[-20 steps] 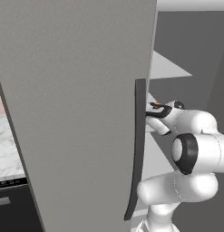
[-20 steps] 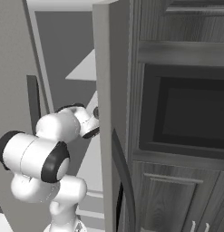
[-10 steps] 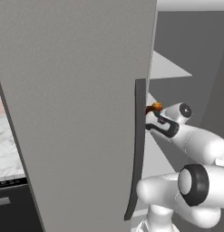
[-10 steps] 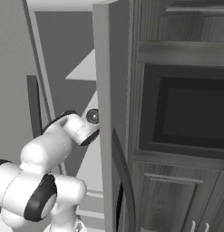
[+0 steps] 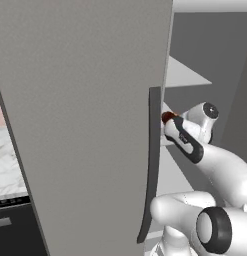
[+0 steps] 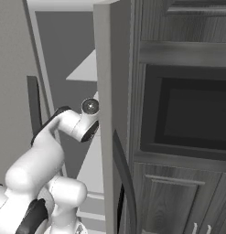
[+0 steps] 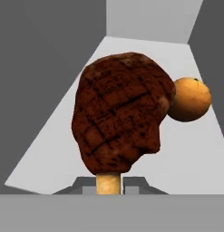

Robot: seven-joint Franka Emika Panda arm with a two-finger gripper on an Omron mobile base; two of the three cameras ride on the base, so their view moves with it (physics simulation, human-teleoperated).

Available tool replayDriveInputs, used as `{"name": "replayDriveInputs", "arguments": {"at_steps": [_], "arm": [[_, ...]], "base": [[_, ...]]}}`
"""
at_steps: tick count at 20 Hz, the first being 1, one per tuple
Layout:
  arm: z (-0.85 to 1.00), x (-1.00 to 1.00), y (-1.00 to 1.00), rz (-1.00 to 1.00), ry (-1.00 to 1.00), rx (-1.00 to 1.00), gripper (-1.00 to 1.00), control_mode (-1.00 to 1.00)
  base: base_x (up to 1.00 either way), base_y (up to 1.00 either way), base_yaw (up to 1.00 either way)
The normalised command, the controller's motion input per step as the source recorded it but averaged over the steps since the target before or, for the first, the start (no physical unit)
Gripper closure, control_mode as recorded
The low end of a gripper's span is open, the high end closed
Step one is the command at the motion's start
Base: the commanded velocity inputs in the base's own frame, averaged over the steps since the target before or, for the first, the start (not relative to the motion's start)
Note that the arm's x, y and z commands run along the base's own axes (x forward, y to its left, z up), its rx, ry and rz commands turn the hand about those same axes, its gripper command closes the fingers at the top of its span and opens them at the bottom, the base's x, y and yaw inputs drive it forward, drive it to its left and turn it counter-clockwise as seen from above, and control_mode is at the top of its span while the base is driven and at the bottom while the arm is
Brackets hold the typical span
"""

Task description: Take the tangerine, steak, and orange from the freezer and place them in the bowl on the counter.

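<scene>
The pincer (image 7: pixel 109 185) reaches into the freezer (image 5: pixel 85 100), and its dark tips at the bottom of the hand view are mostly covered, so whether they stand apart or are clamped cannot be told. Right in front of it, filling the middle of the hand view, stands the steak (image 7: pixel 120 113): a lumpy maroon-brown slab with a charred criss-cross grill pattern and a pale tan bone stub at its lower end, which comes down just between the fingertips. In the left base view the same dark red lump (image 5: pixel 168 117) shows at the tip of the hand, beside the door edge.

Beyond the steak and to its right in the hand view, partly tucked behind it, lies a round orange fruit (image 7: pixel 191 99) with a smooth, slightly dimpled skin. The fruit rests on a flat pale shelf (image 7: pixel 195 154) that narrows toward the grey back wall.

Further out, the freezer door is matte grey with a long dark vertical handle (image 5: pixel 151 160). Dark wood-grain cabinets (image 6: pixel 178 196) stand to the right. No writing can be read anywhere.
</scene>
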Motion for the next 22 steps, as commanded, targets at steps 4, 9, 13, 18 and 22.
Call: {"name": "replayDriveInputs", "arguments": {"at_steps": [4, 9, 13, 18, 22], "arm": [[0.22, -0.39, 0.0, 0.0, 0.05, 0.0, 1.0, -1.0], [0.11, -0.46, 0.0, 0.0, 0.03, 0.0, 1.0, -1.0], [0.04, -0.51, 0.0, 0.0, 0.0, 0.0, 1.0, -1.0], [0.09, -0.64, 0.0, 0.0, 0.0, 0.0, 1.0, -1.0], [0.11, -0.6, 0.01, 0.0, 0.0, 0.0, 1.0, -1.0]], "base": [[0.0, 0.0, 0.0], [0.0, 0.0, 0.0], [0.0, 0.0, 0.0], [0.0, 0.0, 0.0], [0.0, 0.0, 0.0]]}}
